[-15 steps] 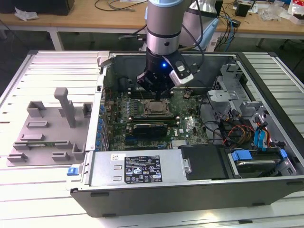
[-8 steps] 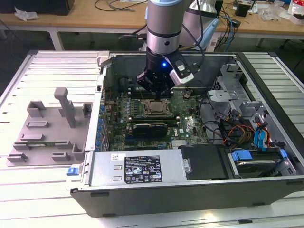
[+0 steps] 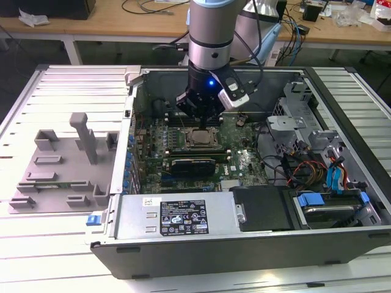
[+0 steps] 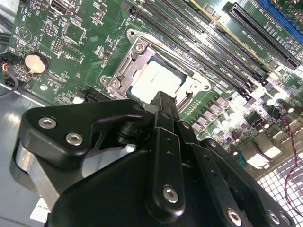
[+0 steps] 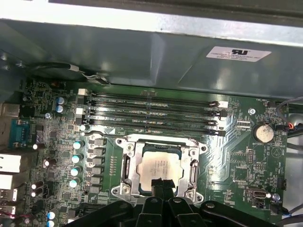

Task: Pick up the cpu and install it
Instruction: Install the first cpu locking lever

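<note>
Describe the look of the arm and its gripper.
The arm is a silver-grey cylinder with a darker band. Below it sits a black wrist unit with a blue light, a white camera module and black cables. The gripper is matte black, with linked bars and silver screws.

Bright overhead light, glare on motherboard (image 4: 246,101), near tool blurred

You have the open computer case (image 3: 256,244) lying on the table (image 3: 36,97), with the plastic tray (image 3: 61,171) beside it on the exterior view's left. Inside the case sits the motherboard (image 3: 244,162) — the cpu (image 5: 158,168) lies in the socket frame (image 5: 127,165) there, just beside the memory slots (image 5: 151,113). Your gripper (image 3: 201,119) hangs directly over the socket, near the cpu.
</note>
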Controlling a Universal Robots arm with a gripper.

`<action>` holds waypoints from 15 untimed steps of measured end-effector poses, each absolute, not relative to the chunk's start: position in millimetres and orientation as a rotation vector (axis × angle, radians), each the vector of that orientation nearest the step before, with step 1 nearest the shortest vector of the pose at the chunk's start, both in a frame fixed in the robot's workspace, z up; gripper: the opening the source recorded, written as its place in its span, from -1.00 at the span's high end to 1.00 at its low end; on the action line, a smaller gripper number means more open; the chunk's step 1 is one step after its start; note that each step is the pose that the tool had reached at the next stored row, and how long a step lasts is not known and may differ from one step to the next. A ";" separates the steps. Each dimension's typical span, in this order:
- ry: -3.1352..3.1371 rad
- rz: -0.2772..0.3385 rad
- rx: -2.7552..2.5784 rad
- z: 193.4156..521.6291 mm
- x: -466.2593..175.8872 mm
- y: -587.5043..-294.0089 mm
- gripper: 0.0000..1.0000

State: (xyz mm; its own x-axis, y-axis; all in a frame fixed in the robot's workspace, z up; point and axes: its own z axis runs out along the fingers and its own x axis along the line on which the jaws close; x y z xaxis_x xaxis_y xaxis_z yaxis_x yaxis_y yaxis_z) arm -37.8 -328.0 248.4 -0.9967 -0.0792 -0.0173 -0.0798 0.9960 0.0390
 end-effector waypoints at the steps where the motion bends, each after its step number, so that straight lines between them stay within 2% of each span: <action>1: 3.123 0.062 -0.124 249.4 -37.8 -328.1 0.79; 15: 3.123 0.062 -0.125 271.5 -39.9 -328.0 0.79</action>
